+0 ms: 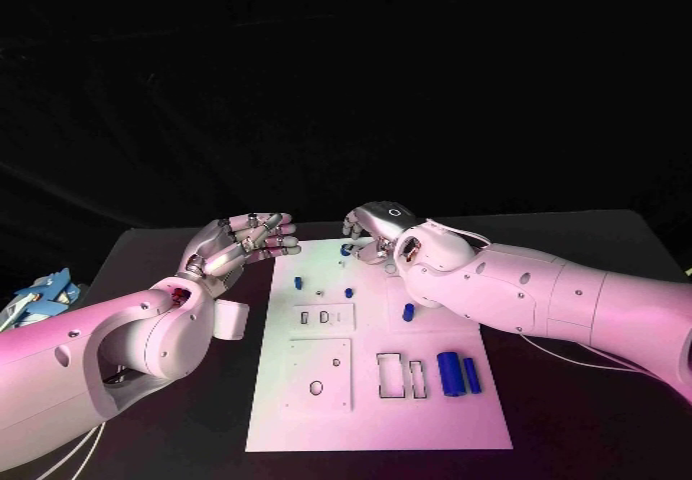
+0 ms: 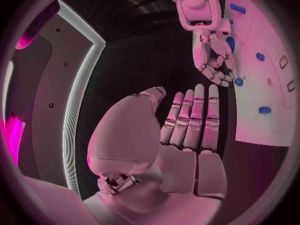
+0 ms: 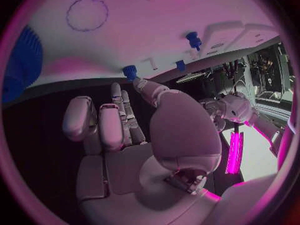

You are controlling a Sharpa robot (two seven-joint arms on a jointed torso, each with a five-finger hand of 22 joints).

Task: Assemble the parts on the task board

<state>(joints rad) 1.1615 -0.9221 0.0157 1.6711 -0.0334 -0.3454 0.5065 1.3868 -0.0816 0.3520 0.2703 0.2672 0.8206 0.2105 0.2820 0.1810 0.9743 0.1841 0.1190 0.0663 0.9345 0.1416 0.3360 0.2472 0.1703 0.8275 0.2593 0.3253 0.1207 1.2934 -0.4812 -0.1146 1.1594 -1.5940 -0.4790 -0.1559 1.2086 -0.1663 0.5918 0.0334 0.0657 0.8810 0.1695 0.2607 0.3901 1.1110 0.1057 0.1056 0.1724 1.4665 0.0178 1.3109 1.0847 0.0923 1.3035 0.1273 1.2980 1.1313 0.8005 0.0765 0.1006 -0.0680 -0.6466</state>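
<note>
The white task board lies in the middle of the black table. Small blue pegs stand on its far half, and two blue cylinders lie near its right edge. My right hand hovers over the board's far edge with its fingers pointing down. In the right wrist view its thumb tip is at a blue peg; whether it grips the peg is unclear. My left hand hangs at the board's far left corner, its fingers straight and holding nothing.
Rectangular slots and round holes are cut into the board's near half. A blue and white object lies at the table's left edge. A large ribbed blue part shows in the right wrist view.
</note>
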